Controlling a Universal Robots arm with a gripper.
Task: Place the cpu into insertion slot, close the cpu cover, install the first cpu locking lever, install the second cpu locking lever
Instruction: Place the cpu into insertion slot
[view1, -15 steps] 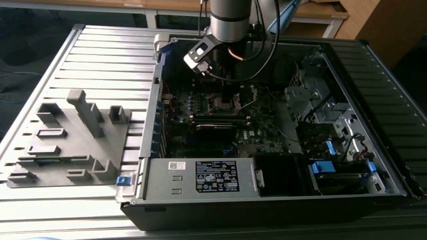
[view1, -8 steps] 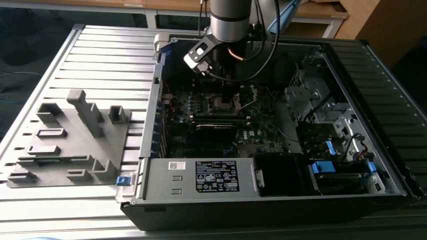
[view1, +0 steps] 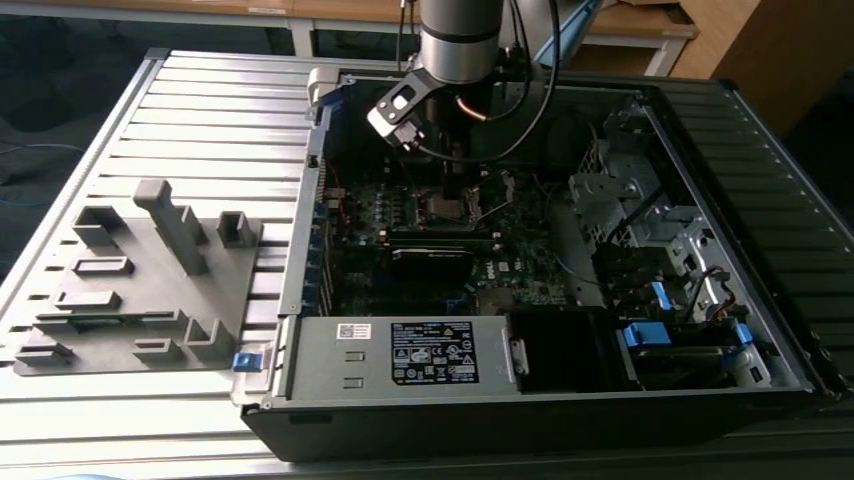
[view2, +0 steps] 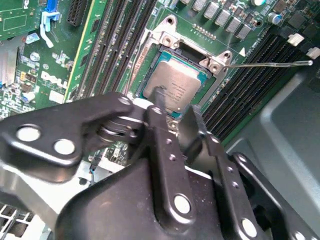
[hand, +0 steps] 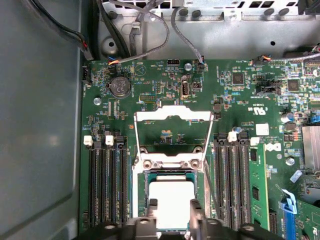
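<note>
The cpu (hand: 172, 192) (view2: 175, 82), a silvery square chip, lies flat in the insertion slot (hand: 140, 200) (view2: 150, 65) on the green board. My gripper (hand: 173, 205) (view2: 177, 100) (view1: 458, 192) reaches down into the open computer case, still closing, its fingers just above the cpu. The cpu cover (hand: 172, 116), a thin silver frame, stands flipped open behind the slot. A thin locking lever (view2: 270, 64) juts out sideways, unlatched.
Long black memory slots (hand: 107, 185) (hand: 232, 180) flank the socket. Case walls, cables (hand: 145, 30) and a drive cage (view1: 641, 220) crowd the board. The power supply (view1: 400, 352) sits at the case front. A grey part fixture (view1: 134, 270) lies at the exterior view's left.
</note>
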